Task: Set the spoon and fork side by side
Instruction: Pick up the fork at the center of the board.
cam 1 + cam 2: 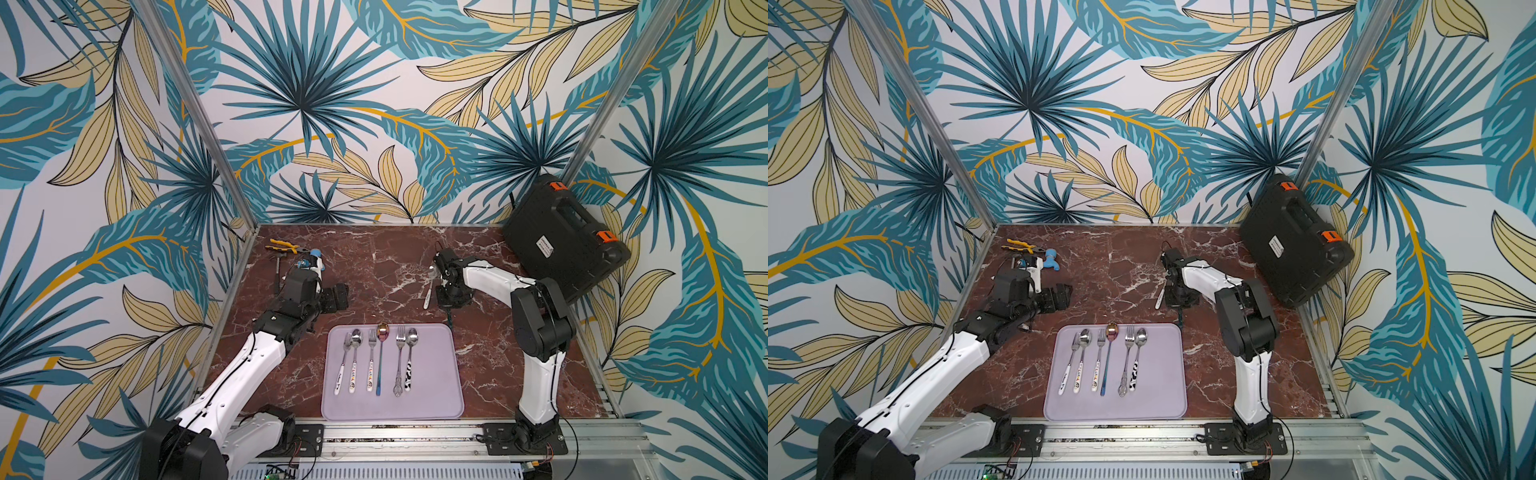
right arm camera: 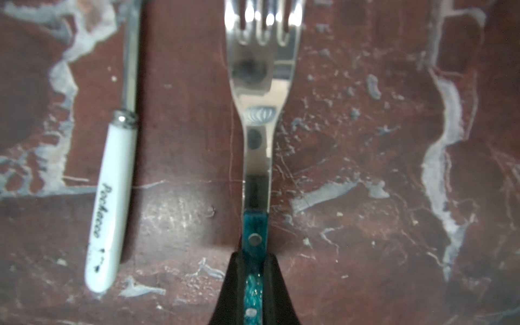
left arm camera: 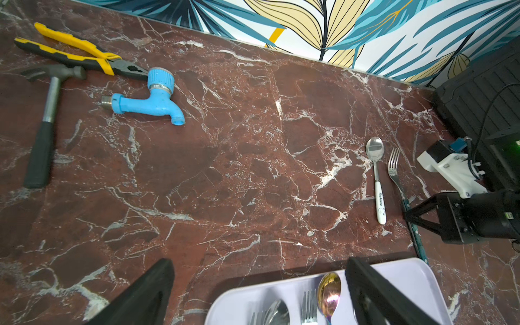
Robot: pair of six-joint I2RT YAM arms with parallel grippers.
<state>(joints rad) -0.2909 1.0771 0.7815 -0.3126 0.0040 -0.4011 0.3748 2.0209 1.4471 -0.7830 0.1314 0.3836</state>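
Observation:
On the marble behind the tray lie a white-handled spoon and a fork with a teal handle, near each other and roughly parallel. My right gripper is shut on the teal handle of the fork, with the spoon's white handle beside it. In a top view my right gripper points down next to the spoon. The fork is low, on or just over the marble. My left gripper stands open and empty over the tray's back edge, seen at the left.
A lilac tray at the front holds several forks and spoons in pairs. Yellow pliers, a hammer and a blue tap lie at the back left. A black case leans in the back right corner.

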